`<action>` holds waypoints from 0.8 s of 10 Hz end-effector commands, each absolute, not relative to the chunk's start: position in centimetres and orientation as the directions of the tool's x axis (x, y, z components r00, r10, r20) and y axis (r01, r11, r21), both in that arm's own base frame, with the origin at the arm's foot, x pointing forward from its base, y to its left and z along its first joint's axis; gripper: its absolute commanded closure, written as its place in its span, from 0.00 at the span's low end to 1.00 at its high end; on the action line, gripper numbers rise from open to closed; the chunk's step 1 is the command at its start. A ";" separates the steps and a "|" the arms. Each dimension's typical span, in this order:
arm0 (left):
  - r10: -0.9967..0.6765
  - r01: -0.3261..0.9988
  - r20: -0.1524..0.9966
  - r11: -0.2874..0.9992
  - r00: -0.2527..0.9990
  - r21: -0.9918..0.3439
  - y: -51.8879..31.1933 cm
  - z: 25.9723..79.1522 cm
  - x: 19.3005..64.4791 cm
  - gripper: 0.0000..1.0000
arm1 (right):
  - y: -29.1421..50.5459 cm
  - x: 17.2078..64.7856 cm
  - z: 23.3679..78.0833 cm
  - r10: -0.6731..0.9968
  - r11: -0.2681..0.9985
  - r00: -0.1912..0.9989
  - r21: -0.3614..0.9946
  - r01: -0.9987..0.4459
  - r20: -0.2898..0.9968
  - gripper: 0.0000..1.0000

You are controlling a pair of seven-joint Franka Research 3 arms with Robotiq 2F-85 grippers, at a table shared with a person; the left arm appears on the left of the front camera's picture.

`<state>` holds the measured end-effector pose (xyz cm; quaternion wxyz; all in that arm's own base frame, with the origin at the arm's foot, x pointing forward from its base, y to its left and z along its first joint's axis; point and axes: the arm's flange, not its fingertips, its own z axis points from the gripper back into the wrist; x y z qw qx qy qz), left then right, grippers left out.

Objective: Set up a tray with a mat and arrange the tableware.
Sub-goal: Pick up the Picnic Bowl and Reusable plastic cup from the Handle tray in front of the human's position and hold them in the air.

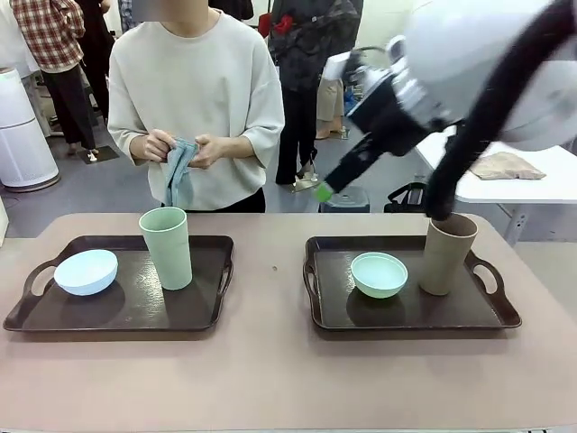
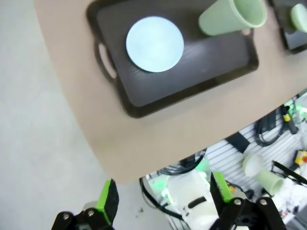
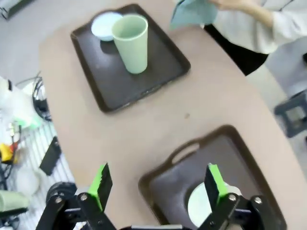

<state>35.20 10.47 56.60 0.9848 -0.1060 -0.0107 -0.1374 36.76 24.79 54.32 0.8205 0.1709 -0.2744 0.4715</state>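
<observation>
Front view: two dark, glossy rectangular handled trays. Left tray point(image 1: 126, 305), lower left: matte pale blue bowl point(image 1: 86, 271); tapered sage green cup point(image 1: 167, 248), upright, mouth up. Right tray point(image 1: 451, 311): mint green bowl point(image 1: 379, 273); tan cup point(image 1: 447, 254), upright. Person's hands point(image 1: 212, 149) hold a soft grey-blue cloth point(image 1: 178, 171).

Left wrist view: left gripper point(image 2: 163, 194), pads apart, bottom edge, beyond the table rim.

Right wrist view: right gripper point(image 3: 158, 186), pads apart, over the right tray's handle.

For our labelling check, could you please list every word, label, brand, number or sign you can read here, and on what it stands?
No text can be read.
The pale blue bowl, mint green bowl, sage green cup, tan brown cup, left tray, right tray: plain, no print.
Cables and gear below the table edge, wrist views: too blurred to read.
</observation>
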 end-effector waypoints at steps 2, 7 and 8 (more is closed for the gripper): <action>-0.258 0.253 -0.010 0.953 0.966 -0.166 10.1 55.6 36.7 0.00 | 25.4 40.5 53.6 0.607 0.475 0.473 0.185 -0.860 0.638 0.00; -0.263 0.258 0.003 0.947 0.965 -0.193 10.5 55.4 36.3 0.00 | 26.0 40.4 52.4 0.646 0.498 0.457 0.117 -0.859 0.611 0.00; -0.263 0.258 0.003 0.947 0.965 -0.193 10.5 55.4 36.3 0.00 | 26.0 40.4 52.4 0.646 0.498 0.457 0.117 -0.859 0.611 0.00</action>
